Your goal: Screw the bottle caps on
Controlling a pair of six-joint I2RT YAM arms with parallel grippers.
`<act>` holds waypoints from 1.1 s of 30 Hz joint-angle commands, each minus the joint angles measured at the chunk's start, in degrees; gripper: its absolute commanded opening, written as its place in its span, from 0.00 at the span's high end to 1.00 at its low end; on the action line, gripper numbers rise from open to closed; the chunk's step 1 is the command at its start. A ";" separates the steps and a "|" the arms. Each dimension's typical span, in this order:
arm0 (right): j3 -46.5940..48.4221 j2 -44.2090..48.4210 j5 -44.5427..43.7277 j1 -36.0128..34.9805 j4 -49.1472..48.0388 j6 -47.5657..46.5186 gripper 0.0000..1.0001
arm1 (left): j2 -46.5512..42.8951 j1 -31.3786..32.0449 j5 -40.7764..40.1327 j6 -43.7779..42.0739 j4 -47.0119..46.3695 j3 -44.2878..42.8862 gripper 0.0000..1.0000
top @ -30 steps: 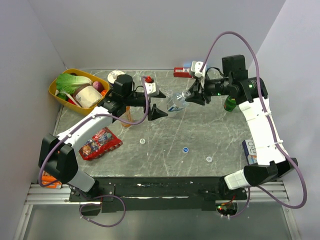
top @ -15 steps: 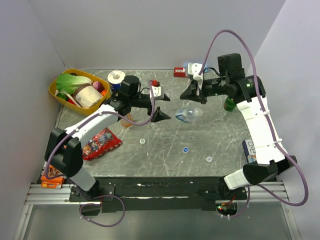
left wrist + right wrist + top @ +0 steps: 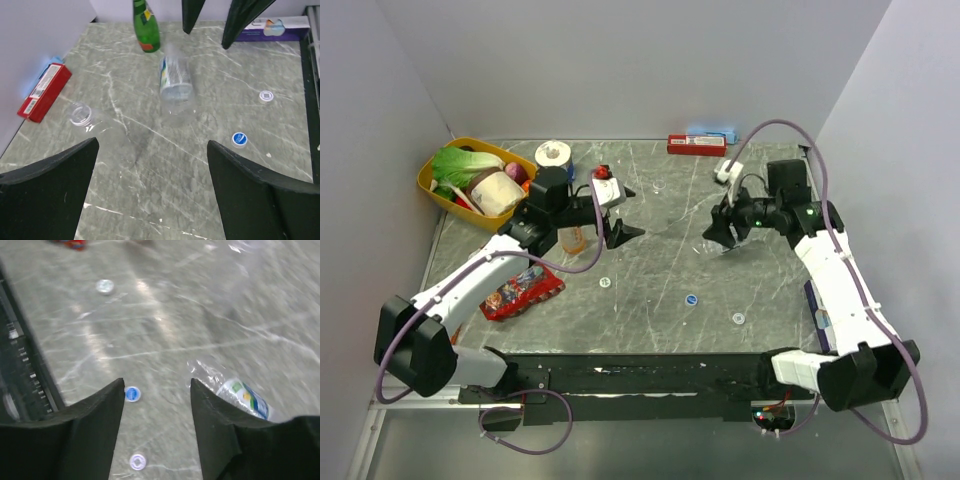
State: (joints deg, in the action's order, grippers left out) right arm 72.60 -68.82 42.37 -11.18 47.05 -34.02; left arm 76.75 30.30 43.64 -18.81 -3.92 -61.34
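The water bottle (image 3: 176, 82) lies on its side on the table, uncapped, with a blue-white label. In the right wrist view it (image 3: 242, 395) lies just right of my right gripper (image 3: 157, 382), which is open and empty high over the table (image 3: 720, 235). A blue cap (image 3: 691, 298) and two white caps (image 3: 738, 318) (image 3: 605, 283) lie loose on the table. The blue cap (image 3: 132, 394) is beside my right gripper's left fingertip. My left gripper (image 3: 620, 215) is open and empty. The orange drink bottle (image 3: 572, 238) shows partly under the left arm.
A green glass bottle (image 3: 146, 25) stands beyond the water bottle. A yellow basket (image 3: 432, 185) of vegetables is at far left, a snack packet (image 3: 520, 285) in front of it. A red box (image 3: 696, 145) lies at the back wall, a clear bottle near it.
The water bottle left my right gripper and now lies on the table. My right gripper has come down and toward the near side. My left gripper has pulled back left.
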 commanded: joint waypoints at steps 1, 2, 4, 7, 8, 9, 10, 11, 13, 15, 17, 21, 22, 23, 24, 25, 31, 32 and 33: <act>1.93 -2.72 -3.52 6.42 -3.02 1.34 0.32 | -2.13 -0.16 -3.82 4.21 -3.02 -0.18 0.04; 1.85 -3.16 -4.31 7.83 -2.84 -0.59 0.29 | -2.57 -0.07 -4.17 4.39 -2.85 -0.18 0.04; 2.89 -5.88 -6.15 10.56 -1.53 -8.67 0.24 | -2.92 -0.16 -4.87 4.13 -2.23 -0.27 0.04; 7.02 -12.03 -7.39 13.00 3.91 -20.79 0.22 | -3.27 -0.16 -5.23 3.17 -0.74 -0.71 0.04; 8.86 -13.43 -8.43 13.20 4.71 -23.61 0.21 | -3.45 -0.16 -5.23 2.82 -0.21 -0.71 0.04; 9.57 -16.15 -8.88 13.20 4.98 -28.42 0.18 | -3.45 -0.16 -5.32 2.64 0.05 -0.80 0.04; 10.19 -17.39 -9.14 13.20 4.90 -30.73 0.17 | -3.54 -0.25 -5.40 2.11 0.32 -0.97 0.04; 11.94 -18.71 -9.15 13.29 5.07 -33.10 0.13 | -3.54 -0.25 -5.58 1.85 1.10 -1.06 0.04; 15.36 -23.28 -10.28 13.03 5.60 -39.35 0.04 | -3.71 -0.25 -5.93 1.23 1.81 -1.32 0.04; 18.79 -28.97 -13.95 12.50 3.33 -36.59 0.02 | -3.98 -0.42 -6.81 0.88 2.86 -1.41 0.04; 29.22 -37.91 -15.91 12.50 1.98 -29.03 0.01 | -4.50 -0.51 -8.30 0.88 3.57 -1.41 0.04; 49.27 -51.05 -19.52 12.67 4.88 0.23 0.01 | -6.43 -0.77 -11.89 2.19 3.57 0.95 0.04; 54.18 -52.72 -18.91 12.41 5.59 4.10 0.01 | -7.57 -0.77 -12.78 3.24 3.48 1.40 0.04; 55.53 -54.74 -19.34 11.89 4.90 11.27 0.01 | -8.19 -0.86 -14.01 3.60 3.57 2.01 0.04; 56.07 -55.19 -20.21 11.45 3.85 14.39 0.01 | -8.80 -0.95 -15.76 3.86 3.75 2.80 0.04; 55.73 -55.63 -21.00 9.62 2.80 17.29 0.01 | -10.03 -0.86 -16.47 3.43 4.18 3.07 0.04; 57.38 -58.88 -16.01 5.04 -4.15 38.13 0.01 | -12.06 -0.95 -23.31 0.71 10.59 2.46 0.04; 58.52 -60.89 -15.13 4.59 -4.33 41.89 0.01 | -12.06 -0.86 -24.47 0.88 12.43 1.67 0.04; 59.58 -61.87 -14.69 4.15 -5.20 43.06 0.01 | -11.89 -0.95 -25.09 0.88 13.49 1.14 0.04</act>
State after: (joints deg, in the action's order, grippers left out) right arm 126.69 -127.74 23.97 -4.43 47.27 -7.57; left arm 65.58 29.56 24.51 -17.15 4.62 -58.06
